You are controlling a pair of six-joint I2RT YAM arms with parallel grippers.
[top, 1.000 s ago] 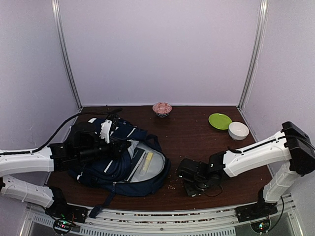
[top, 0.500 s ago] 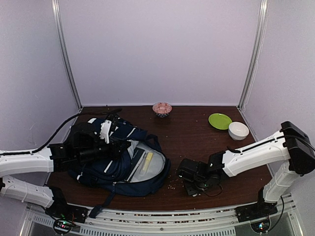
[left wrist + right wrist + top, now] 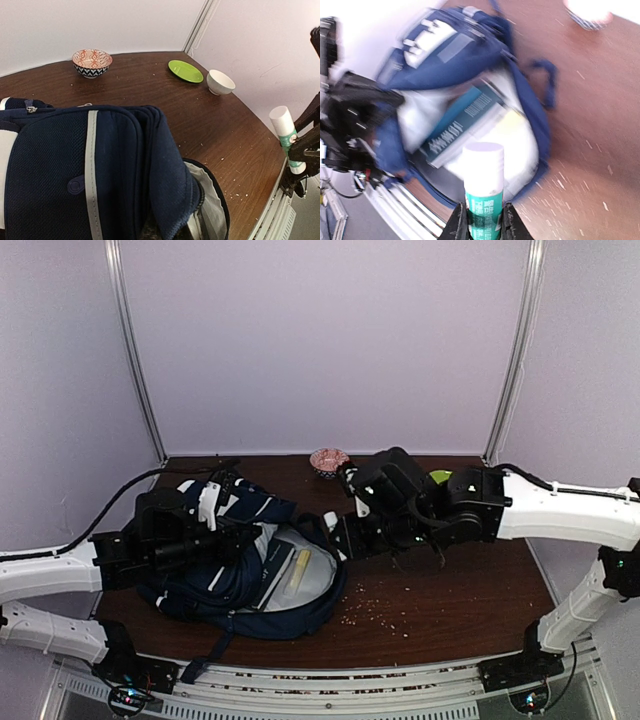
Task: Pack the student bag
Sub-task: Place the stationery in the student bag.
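The student bag (image 3: pixel 215 585) lies at the left of the table, its mouth open to the right and the pale lining showing; it also fills the left wrist view (image 3: pixel 100 165). A teal book (image 3: pixel 462 125) and a yellow item (image 3: pixel 299 570) lie inside. My left gripper (image 3: pixel 232 540) is shut on the upper flap of the bag and holds it raised; its fingers are hidden under the fabric. My right gripper (image 3: pixel 482 222) is shut on a glue stick (image 3: pixel 483 175) with a white cap and green label, held above the table just right of the bag's mouth (image 3: pixel 331 522).
A patterned bowl (image 3: pixel 329 461) stands at the back centre. A green plate (image 3: pixel 185 71) and a white bowl (image 3: pixel 220 81) stand at the back right, mostly behind my right arm in the top view. Crumbs (image 3: pixel 375 612) lie on the table to the right of the bag.
My right arm has risen from the table's front right and swung left and back to the bag's mouth with the glue stick. The left arm has barely moved.
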